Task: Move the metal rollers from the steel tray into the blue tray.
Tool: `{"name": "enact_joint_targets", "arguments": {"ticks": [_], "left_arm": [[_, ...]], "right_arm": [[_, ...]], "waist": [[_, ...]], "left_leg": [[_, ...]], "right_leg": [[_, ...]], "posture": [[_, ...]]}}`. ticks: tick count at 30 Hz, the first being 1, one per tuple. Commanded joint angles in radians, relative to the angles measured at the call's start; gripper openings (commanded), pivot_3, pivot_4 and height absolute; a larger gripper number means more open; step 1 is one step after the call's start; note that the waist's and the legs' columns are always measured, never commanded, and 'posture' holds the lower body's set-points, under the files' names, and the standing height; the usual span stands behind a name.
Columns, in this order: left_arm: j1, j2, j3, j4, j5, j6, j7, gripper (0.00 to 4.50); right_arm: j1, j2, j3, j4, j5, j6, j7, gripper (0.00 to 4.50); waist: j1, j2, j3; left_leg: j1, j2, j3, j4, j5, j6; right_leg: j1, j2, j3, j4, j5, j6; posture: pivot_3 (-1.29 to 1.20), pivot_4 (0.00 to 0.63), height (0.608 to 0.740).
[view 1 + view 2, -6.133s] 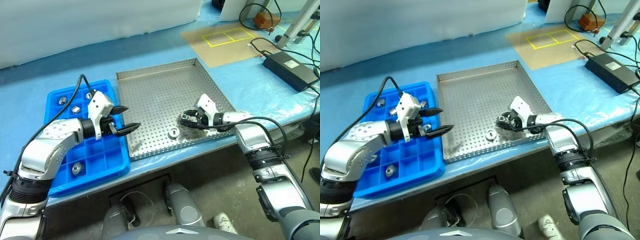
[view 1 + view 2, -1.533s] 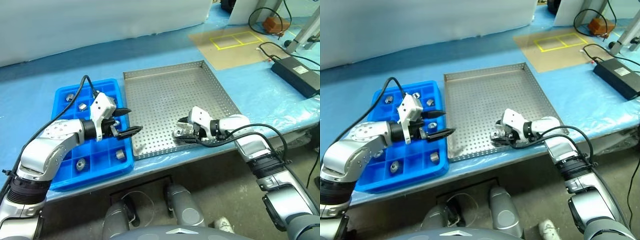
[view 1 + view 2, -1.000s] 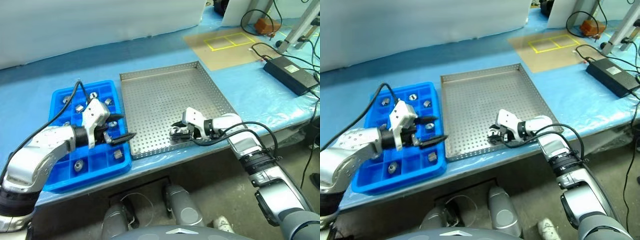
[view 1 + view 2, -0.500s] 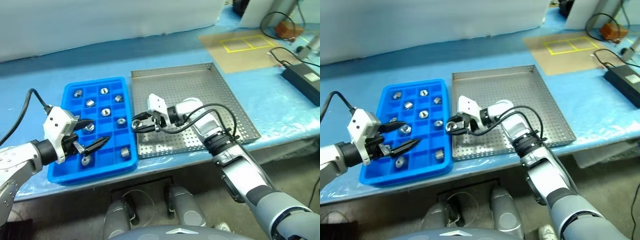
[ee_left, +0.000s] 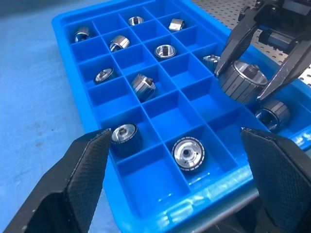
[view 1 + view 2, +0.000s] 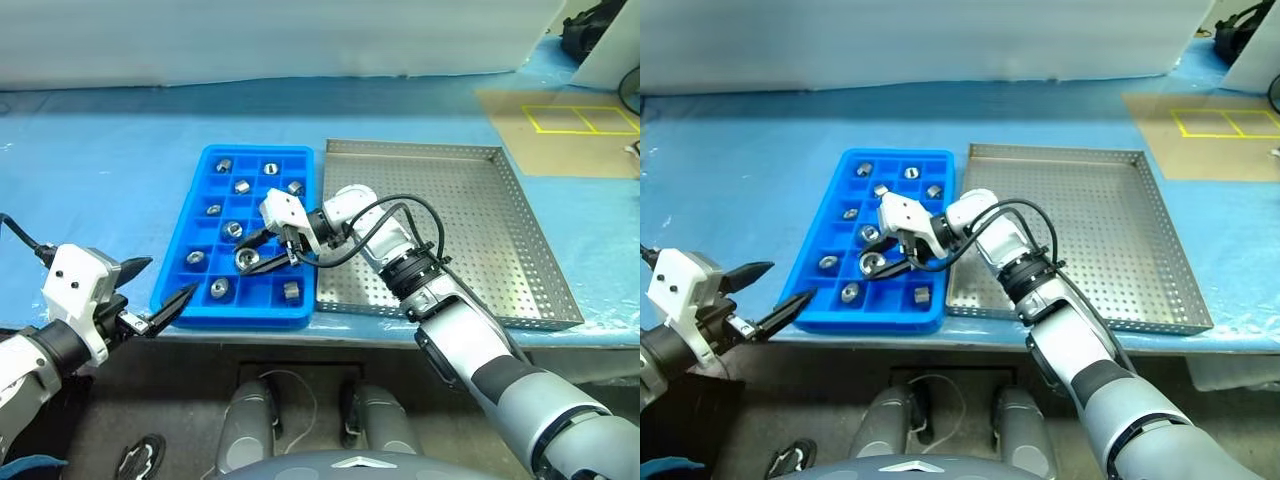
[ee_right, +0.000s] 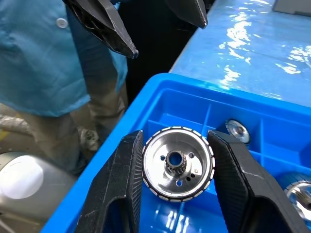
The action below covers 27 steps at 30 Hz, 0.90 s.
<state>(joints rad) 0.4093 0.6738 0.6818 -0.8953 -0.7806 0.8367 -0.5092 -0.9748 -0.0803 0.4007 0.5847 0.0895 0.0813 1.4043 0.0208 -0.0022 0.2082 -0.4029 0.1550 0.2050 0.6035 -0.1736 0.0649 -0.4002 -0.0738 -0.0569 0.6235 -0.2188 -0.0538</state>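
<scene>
Right gripper (image 6: pixel 262 250) pinching a metal roller (image 7: pixel 178 162) above the blue tray (image 6: pixel 190 296) for release; left gripper (image 6: pixel 150 292) spread, clear.

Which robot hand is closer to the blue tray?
The right. The right gripper hangs over the blue tray, holding a metal roller. The left gripper sits open just off the tray's near corner.

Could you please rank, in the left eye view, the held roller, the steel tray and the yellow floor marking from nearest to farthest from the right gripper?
1. Held roller, between the right gripper fingers, over the blue tray.
2. Steel tray, just right of it.
3. Yellow floor marking, far right corner.
</scene>
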Motion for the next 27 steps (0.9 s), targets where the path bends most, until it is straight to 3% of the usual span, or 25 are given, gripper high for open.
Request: {"name": "enact_joint_targets", "arguments": {"ticks": [1, 7, 8, 14, 20, 27], "left_arm": [[0.006, -0.005, 0.021, -0.048, -0.025, -0.017, 0.028, 4.5], [-0.002, 0.0, -0.008, -0.048, -0.035, -0.023, 0.052, 4.5], [-0.005, 0.002, -0.012, -0.046, -0.035, -0.024, 0.054, 4.5], [-0.031, 0.021, -0.031, -0.022, -0.035, -0.026, 0.048, 4.5], [-0.063, 0.05, -0.052, 0.01, -0.032, -0.034, 0.027, 4.5], [-0.198, 0.083, -0.15, 0.104, -0.002, -0.057, 0.01, 4.5]], "right_arm": [[-0.035, -0.003, -0.016, -0.049, 0.032, 0.029, 0.035, 1.63], [-0.035, -0.001, -0.014, -0.049, 0.032, 0.08, 0.057, 1.63], [-0.035, -0.001, -0.015, -0.048, 0.034, 0.088, 0.06, 2.38], [-0.033, 0.008, -0.018, -0.074, 0.054, 0.19, 0.051, 4.35], [-0.045, -0.008, -0.032, -0.102, 0.057, 0.202, 0.03, 4.35], [-0.081, -0.081, -0.142, -0.095, 0.083, 0.185, -0.04, 4.35]], "waist": [[0.001, 0.0, 0.0], [-0.001, -0.001, 0.0], [-0.001, -0.001, 0.0], [-0.005, -0.001, 0.0], [-0.005, -0.001, 0.0], [-0.005, -0.001, -0.001]], "left_leg": [[0.0, 0.0, 0.0, 0.0, 0.0, 0.0], [0.0, 0.0, 0.0, -0.004, 0.003, -0.004], [0.0, 0.0, 0.0, -0.005, 0.003, -0.005], [0.0, 0.0, 0.0, -0.007, 0.003, -0.005], [0.0, 0.0, 0.001, -0.007, 0.003, -0.005], [0.0, 0.0, 0.001, -0.007, 0.004, -0.006]], "right_leg": [[0.0, 0.0, 0.0, 0.0, -0.001, 0.001], [-0.003, 0.001, 0.001, 0.001, -0.001, 0.002], [-0.003, 0.001, 0.001, 0.001, 0.0, 0.0], [-0.004, 0.001, 0.001, 0.0, 0.0, -0.005], [-0.005, 0.001, 0.001, 0.0, 0.0, -0.005], [-0.004, 0.001, 0.001, 0.0, 0.0, -0.005]], "posture": [[-0.09, 0.15, 0.74], [-0.1, 0.15, 0.74], [-0.1, 0.15, 0.74], [-0.12, 0.15, 0.74], [-0.17, 0.15, 0.74], [-0.27, 0.15, 0.74]]}}
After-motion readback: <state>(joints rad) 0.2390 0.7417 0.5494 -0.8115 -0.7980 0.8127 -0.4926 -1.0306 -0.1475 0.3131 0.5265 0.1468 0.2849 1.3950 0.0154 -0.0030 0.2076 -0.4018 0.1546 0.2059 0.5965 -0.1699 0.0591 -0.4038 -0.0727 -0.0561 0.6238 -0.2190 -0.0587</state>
